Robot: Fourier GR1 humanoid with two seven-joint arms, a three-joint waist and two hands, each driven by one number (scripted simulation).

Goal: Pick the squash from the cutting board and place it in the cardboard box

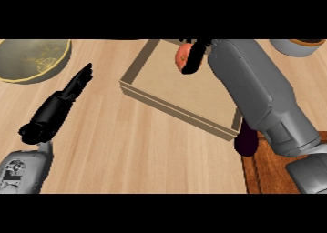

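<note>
Hanging over the far side of the cardboard box (167, 102), the squash (182, 55) shows as a small orange-red lump, rounded and smooth, with most of its right side hidden by black fingers. The right hand (193, 58) curls round it from the right and holds it above the box's pale floor, near the far wall. The right forearm (260, 91) slants across the box's right side and covers that wall and part of the near right corner.

A wooden cutting board (256, 170) lies at the lower right, mostly under the arm, and a dark purple rounded thing (246, 142) sits at its left edge, just beside the box's near corner. A yellowish bowl (30, 59) stands at the far left of the counter (139, 154), well apart from the box. A grey pot with a brown rim (297, 46) shows at the top right corner.

The left hand (61, 102) rests to the left of the box, fingers straight and pointing away, holding nothing.
</note>
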